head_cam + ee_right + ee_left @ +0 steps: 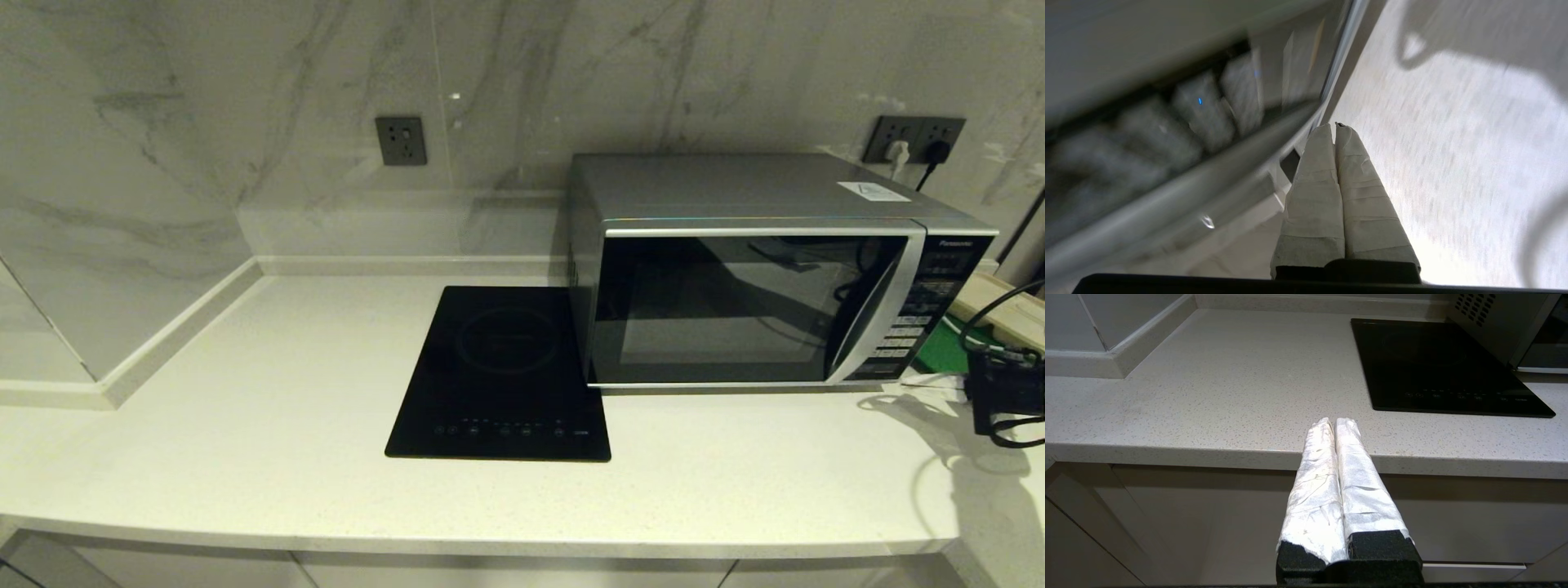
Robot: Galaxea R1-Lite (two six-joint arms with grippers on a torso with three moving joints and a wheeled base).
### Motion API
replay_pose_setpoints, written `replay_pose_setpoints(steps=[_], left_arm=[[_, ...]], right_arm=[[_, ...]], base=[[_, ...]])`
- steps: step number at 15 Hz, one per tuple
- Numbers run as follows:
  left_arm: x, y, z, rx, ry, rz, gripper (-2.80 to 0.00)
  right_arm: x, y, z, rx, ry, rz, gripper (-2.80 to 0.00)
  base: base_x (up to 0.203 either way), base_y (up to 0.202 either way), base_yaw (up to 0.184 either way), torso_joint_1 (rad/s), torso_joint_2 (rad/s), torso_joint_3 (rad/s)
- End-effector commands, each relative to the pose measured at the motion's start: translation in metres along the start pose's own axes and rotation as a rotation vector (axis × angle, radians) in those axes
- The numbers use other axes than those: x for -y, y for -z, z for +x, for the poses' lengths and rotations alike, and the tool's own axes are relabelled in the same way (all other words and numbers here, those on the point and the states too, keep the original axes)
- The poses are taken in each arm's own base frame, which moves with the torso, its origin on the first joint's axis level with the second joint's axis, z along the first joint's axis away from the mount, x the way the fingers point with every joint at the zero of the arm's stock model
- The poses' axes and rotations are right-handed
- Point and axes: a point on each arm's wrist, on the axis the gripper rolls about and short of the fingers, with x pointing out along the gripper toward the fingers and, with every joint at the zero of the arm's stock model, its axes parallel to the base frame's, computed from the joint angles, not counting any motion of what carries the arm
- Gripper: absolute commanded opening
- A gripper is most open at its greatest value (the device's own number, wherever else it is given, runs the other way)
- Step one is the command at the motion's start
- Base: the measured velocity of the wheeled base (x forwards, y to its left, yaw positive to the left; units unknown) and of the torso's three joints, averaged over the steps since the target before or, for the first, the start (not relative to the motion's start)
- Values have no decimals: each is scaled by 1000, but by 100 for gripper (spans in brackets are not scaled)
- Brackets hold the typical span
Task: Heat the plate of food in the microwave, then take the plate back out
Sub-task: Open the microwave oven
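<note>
The silver microwave [751,302] stands on the counter at the right with its dark glass door closed. The plate of food is out of view. My right gripper [1334,125] is shut and empty, its wrapped fingertips close to the lower end of the microwave's button panel [1167,134] and just above the counter. In the head view the wrapped fingers and a black part of the right arm [1006,394] with cables show, at the right edge beside the microwave. My left gripper [1334,420] is shut and empty, hanging in front of the counter's front edge, left of the hob.
A flat black induction hob [502,371] lies left of the microwave. A green tray [947,345] and a pale wooden board [1006,312] sit to the microwave's right. Wall sockets [914,139] with plugs are behind it. The marble wall steps forward at the far left.
</note>
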Motion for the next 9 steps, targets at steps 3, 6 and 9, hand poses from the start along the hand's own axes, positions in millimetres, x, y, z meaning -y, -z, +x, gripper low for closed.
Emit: replay_pose_setpoints(steps=[3, 6, 9], left_arm=[[0, 0, 0, 0, 0, -1, -280], [0, 0, 0, 1, 0, -1, -280], [0, 0, 0, 1, 0, -1, -280]], right_arm=[[-48, 59, -58, 66, -44, -179, -280], [-91, 113, -96, 133, 12, -335, -280], [-134, 188, -118, 78, 233, -508, -280]], base=[[0, 0, 0, 0, 0, 0], [0, 0, 0, 0, 0, 0], [0, 0, 0, 0, 0, 0]])
